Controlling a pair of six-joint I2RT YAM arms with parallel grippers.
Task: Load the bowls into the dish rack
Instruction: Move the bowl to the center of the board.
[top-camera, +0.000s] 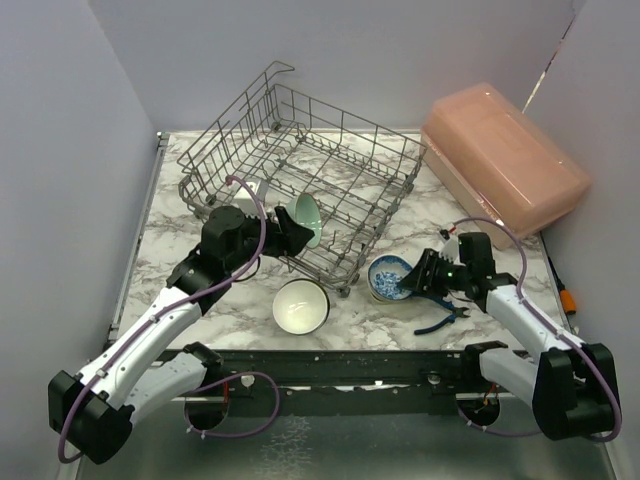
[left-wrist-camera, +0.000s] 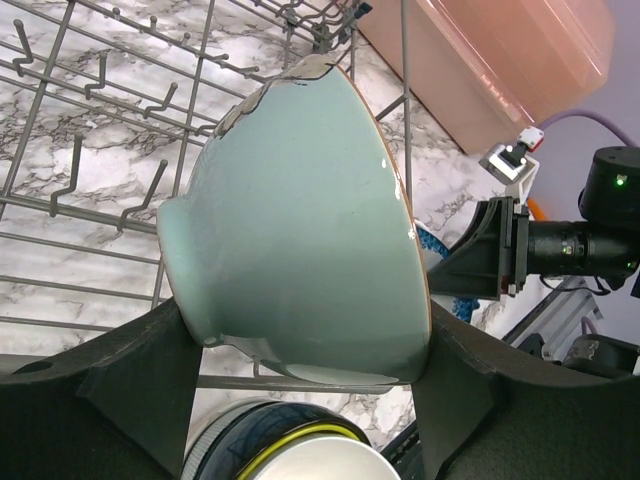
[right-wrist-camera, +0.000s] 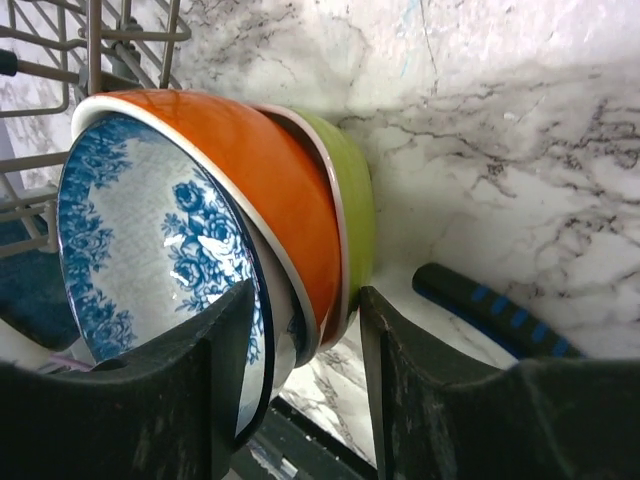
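The dish rack (top-camera: 345, 165) sits toward 12 o'clock on the marble worktop (top-camera: 190, 280), with a pink plastic box (top-camera: 505, 155) off at 2 o'clock. The left gripper (top-camera: 292, 236) is clamped on a mint green bowl (left-wrist-camera: 300, 230). It holds the bowl tipped on edge at the rack's 6 o'clock side, one finger (left-wrist-camera: 140, 390) at the foot and the other at the rim. I cannot tell whether the bowl touches the wires.

Just outside the rack, toward 6 o'clock, a white-lined bowl (top-camera: 301, 305) stands upright on the worktop. At about 4 o'clock lies a nested stack: blue-patterned bowl (right-wrist-camera: 150, 240) innermost, then orange bowl (right-wrist-camera: 270, 170), then lime green bowl (right-wrist-camera: 350, 190). The right gripper (top-camera: 412, 280) straddles the stacked rims, one finger inside the blue-patterned bowl, the other just outside the lime green one. I cannot tell whether it is actually pinching them. Blue-handled pliers (top-camera: 447, 318) lie just beside the stack.
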